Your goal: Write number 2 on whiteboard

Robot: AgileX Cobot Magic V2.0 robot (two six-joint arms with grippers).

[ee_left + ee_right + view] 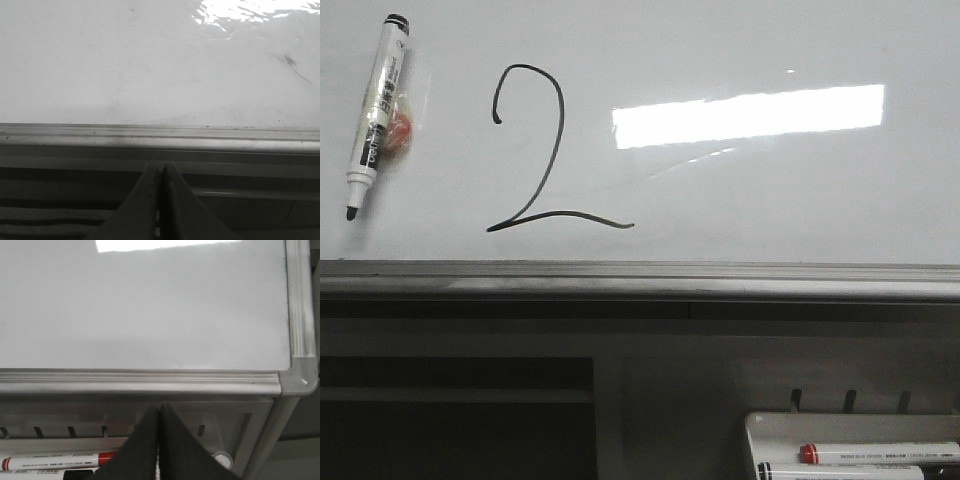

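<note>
A black hand-drawn number 2 [542,150] stands on the whiteboard [770,200], left of the middle in the front view. An uncapped black marker [377,112] lies on the board to the left of the numeral, tip toward the ledge. My left gripper [161,166] is shut and empty, below the grey ledge [160,136]. My right gripper [159,406] is shut and empty, below the board's lower right corner [300,377]. Neither gripper shows in the front view.
A small white marker tray [850,425] hangs below the ledge at the right, with a red-capped marker [880,453] and another marker [840,471]. The red marker [60,461] and a loose white cap [222,459] show in the right wrist view. A bright light glare [750,113] is on the board.
</note>
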